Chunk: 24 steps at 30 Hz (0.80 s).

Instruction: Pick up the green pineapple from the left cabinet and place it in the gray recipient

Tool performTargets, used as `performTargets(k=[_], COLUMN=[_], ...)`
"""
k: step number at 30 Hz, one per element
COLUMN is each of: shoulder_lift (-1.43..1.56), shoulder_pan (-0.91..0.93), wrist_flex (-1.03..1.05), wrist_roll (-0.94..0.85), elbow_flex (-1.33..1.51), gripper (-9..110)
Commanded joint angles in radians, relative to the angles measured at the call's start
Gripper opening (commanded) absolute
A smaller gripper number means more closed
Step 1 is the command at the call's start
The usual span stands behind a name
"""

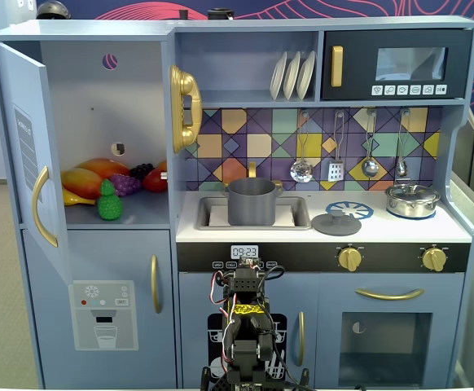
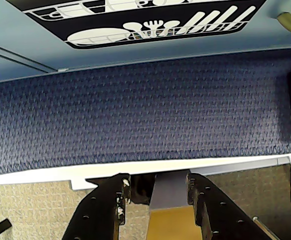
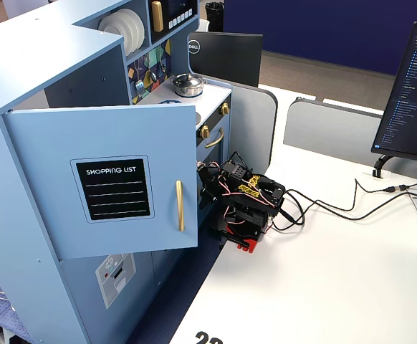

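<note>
Black and perforated, the two fingers of the pincer [image 2: 158, 200] stand moderately apart in the wrist view with nothing between them, only a strip of gray and yellow-brown surface showing in the gap. Beyond them lie blue carpet and the underside edge of the toy kitchen, so the arm [image 1: 245, 342] sits folded low at the edge of the white tabletop [image 3: 323, 287], in front of the kitchen's lower doors.

The green pineapple [image 1: 109, 201] stands upright at the front of the shelf inside the left cabinet [image 1: 107, 98], well above the pincer and off to the left in a fixed view. It is crowded: purple grapes [image 1: 126, 182] and an orange-yellow mango [image 1: 86, 181] lie just behind it, likely touching.

The main risk, I judge, is the open cabinet door [image 1: 27, 155], which stands out toward the arm; a swing upward and left could clip it or its gold handle. A wide approach could also shove neighbouring fruit, and the bumpy plastic may slip.

The gray recipient [image 1: 251, 201] sits in the sink, to the right of the cabinet.
</note>
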Motion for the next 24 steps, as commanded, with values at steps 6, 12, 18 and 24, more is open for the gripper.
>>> performTargets(k=[6,12,18,24], shoulder_lift=[-0.008,-0.008,-0.009,-0.005], shoulder_pan=[0.115,0.103,-0.192,-0.66], wrist_flex=[0.173,0.173,0.018,-0.746], wrist_roll=[-0.002,-0.011,-0.037,0.083], elbow_flex=[-0.002,-0.002,-0.002,-0.002], gripper=[2,0,0,0])
